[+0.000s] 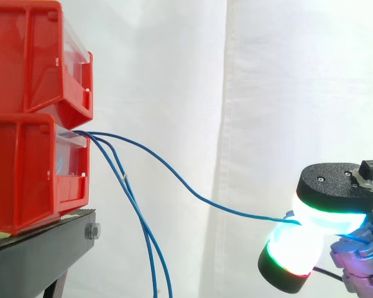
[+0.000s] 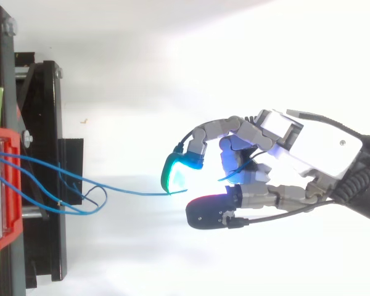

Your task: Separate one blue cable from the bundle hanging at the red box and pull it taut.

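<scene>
Hand (image 2: 308, 148) sits half closed, one curled finger's glowing pad (image 2: 176, 176) and the thumb pinching a single blue cable (image 1: 193, 194) between them, its tail passing on into the palm. From the pinch the cable runs out ahead of the fingertips in a shallow sag to the lower red bin (image 1: 25, 180), well apart from the hand on the black stand (image 1: 43, 248). The other blue cables (image 1: 146, 239) droop from that bin, nearer it than the hand.
</scene>
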Action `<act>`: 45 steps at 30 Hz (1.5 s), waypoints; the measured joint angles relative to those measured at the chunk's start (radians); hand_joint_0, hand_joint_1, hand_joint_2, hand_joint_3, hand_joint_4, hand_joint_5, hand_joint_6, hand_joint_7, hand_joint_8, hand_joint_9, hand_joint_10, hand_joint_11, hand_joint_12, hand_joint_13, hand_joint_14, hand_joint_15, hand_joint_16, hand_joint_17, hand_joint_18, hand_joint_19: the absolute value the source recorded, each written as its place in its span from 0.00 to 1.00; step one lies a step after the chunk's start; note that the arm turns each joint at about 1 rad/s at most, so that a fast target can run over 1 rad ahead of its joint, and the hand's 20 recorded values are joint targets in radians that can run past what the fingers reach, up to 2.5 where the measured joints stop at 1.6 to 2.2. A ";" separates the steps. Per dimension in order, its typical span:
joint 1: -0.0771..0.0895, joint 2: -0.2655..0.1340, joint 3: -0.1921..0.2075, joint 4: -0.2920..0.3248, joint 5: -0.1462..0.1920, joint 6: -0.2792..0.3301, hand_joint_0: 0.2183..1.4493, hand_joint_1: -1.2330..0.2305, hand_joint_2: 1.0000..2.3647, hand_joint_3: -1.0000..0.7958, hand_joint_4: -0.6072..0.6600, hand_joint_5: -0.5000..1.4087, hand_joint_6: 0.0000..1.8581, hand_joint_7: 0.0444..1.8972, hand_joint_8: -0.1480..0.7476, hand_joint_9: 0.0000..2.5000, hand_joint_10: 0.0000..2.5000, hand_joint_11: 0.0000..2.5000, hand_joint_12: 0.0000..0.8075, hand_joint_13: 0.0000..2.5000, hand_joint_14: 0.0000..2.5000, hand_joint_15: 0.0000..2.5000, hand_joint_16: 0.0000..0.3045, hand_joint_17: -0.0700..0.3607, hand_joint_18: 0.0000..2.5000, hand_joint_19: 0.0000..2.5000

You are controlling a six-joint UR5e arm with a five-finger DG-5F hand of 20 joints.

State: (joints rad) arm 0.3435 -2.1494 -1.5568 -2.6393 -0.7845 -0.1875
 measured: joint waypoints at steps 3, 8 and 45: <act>0.000 0.000 0.000 0.001 0.000 -0.001 0.38 0.32 0.02 0.45 0.52 0.15 0.47 0.53 0.49 0.27 0.91 0.52 0.42 0.26 1.00 0.60 0.10 0.32 0.49 0.77; 0.000 0.000 0.000 0.001 0.000 -0.001 0.38 0.32 0.02 0.45 0.53 0.15 0.47 0.54 0.49 0.27 0.91 0.53 0.42 0.26 1.00 0.60 0.10 0.32 0.49 0.76; 0.000 0.000 0.000 0.001 0.000 -0.001 0.38 0.32 0.02 0.45 0.51 0.15 0.47 0.53 0.48 0.27 0.92 0.51 0.41 0.26 1.00 0.60 0.10 0.32 0.49 0.76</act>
State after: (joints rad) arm 0.3437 -2.1492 -1.5568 -2.6385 -0.7849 -0.1887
